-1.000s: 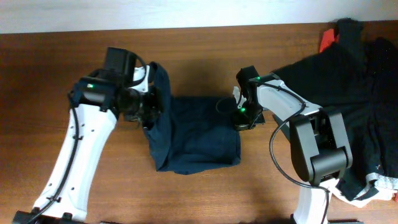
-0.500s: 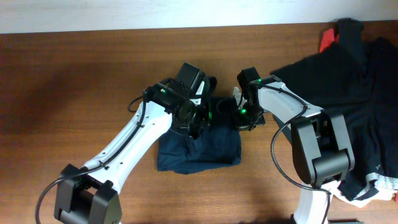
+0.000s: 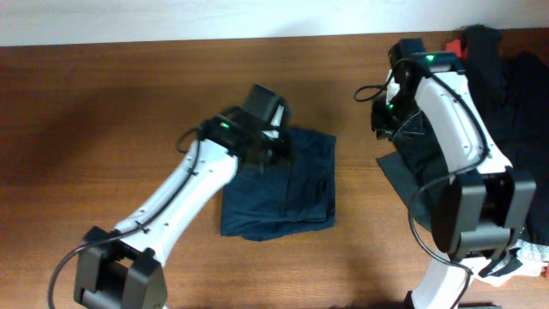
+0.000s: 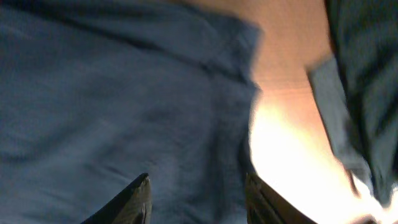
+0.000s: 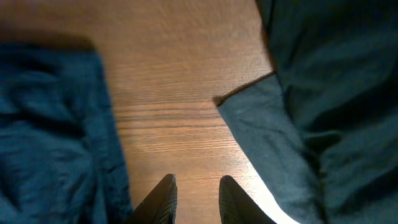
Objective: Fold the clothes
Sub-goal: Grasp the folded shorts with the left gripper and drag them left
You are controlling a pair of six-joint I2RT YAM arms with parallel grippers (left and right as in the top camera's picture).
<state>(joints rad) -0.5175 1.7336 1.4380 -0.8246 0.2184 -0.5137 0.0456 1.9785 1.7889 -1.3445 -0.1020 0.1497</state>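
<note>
- My left gripper (image 4: 198, 202) hangs with its jaws parted and nothing between them, well above the navy shorts (image 3: 287, 193).
- My right gripper (image 5: 196, 199) shows a narrow gap between its fingertips. It holds nothing and sits over bare wood of the desk (image 3: 103, 94), between the shorts and a black garment (image 5: 323, 93).
- The shorts lie folded into a rough rectangle near the desk's middle, somewhat toward its near edge. The cloth is dark navy, woven and wrinkled, with a layered edge running down the right part.
- The black garment spreads along the desk's right edge, one corner pointing toward my right fingertips.
- A red garment (image 3: 450, 56) shows at the far right corner and a bit of white cloth (image 3: 536, 251) at the near right corner.
</note>
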